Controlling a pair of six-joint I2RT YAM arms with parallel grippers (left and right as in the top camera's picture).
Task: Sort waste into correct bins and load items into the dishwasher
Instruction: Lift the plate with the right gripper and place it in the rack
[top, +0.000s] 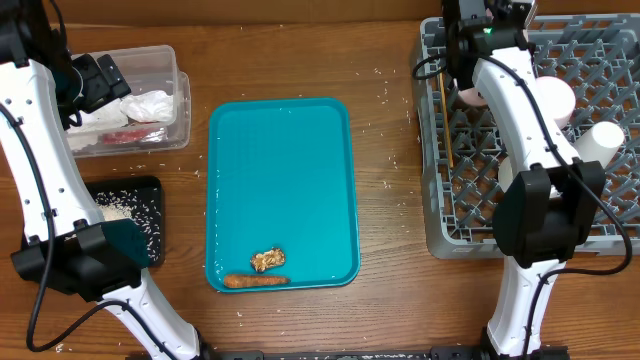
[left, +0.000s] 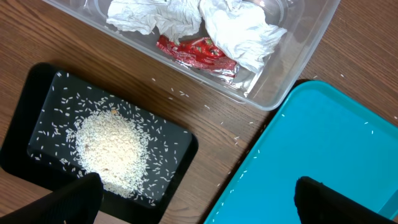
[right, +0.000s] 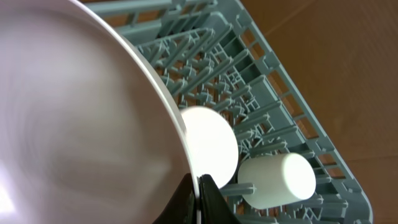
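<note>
My right gripper (right: 199, 190) is shut on the rim of the large pale plate (right: 74, 112) and holds it on edge over the grey dish rack (right: 261, 74). A round white dish (right: 211, 146) and a small cup (right: 277, 180) lie in the rack behind it. In the overhead view the right gripper (top: 472, 35) is at the rack's (top: 440, 215) far edge. My left gripper (left: 199, 205) is open and empty above the gap between the black tray (left: 37, 99) of rice (left: 112, 146) and the teal tray (left: 323, 155). The clear tub (left: 292, 56) holds tissues (left: 242, 31) and a red wrapper (left: 199, 53).
The teal tray (top: 280, 180) holds a thin carrot (top: 255, 281) and a brown lump (top: 267, 260) at its near edge. A wooden stick (top: 443, 125) lies along the rack's left side. Loose rice grains are scattered on the wooden table (top: 385, 150).
</note>
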